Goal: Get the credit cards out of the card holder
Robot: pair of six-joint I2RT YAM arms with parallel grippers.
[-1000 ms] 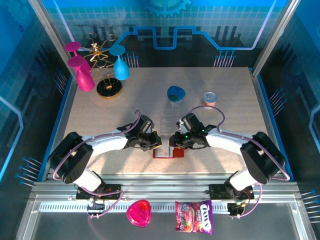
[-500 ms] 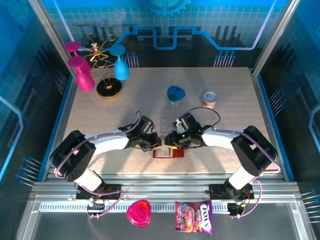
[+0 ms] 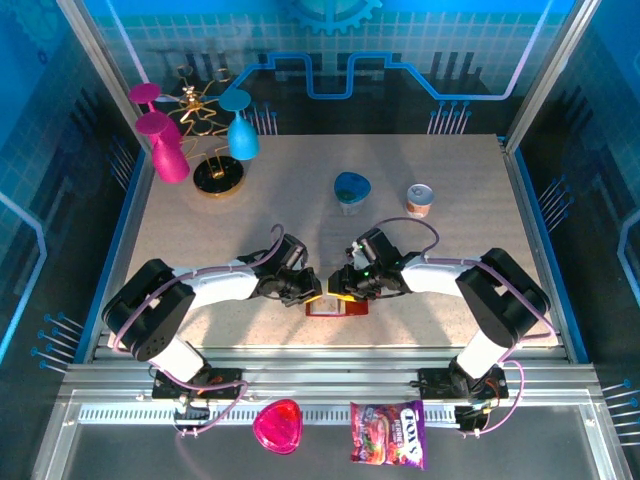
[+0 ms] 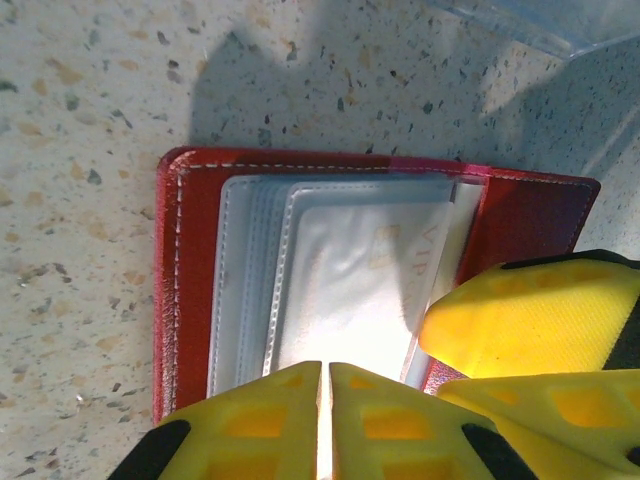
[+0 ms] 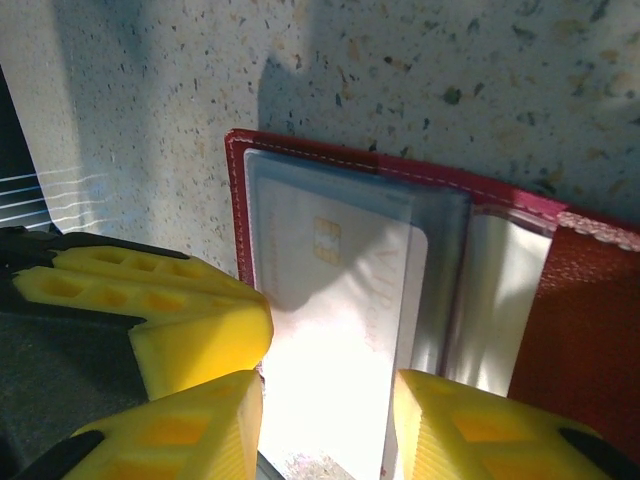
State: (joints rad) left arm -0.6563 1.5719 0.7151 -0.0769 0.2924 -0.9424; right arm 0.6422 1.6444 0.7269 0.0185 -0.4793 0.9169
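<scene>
Left claw (image 4: 325,425) closed over open card holder (image 4: 185,300). Right claw (image 5: 325,415) parted narrowly, astride pale card (image 5: 340,290). Clear tray (image 4: 540,20) lies at holder's twelve o'clock.

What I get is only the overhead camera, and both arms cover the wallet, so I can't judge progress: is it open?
Observer: Yes. The left wrist camera shows the wallet lying open, inside facing up.
Operator: Any card in it?
Observer: A pale card with a chip and VIP lettering sits in a clear sleeve.
Operator: Is the right gripper closed on it?
Observer: No. The right gripper has its jaws apart, with the card's end between them.
</scene>
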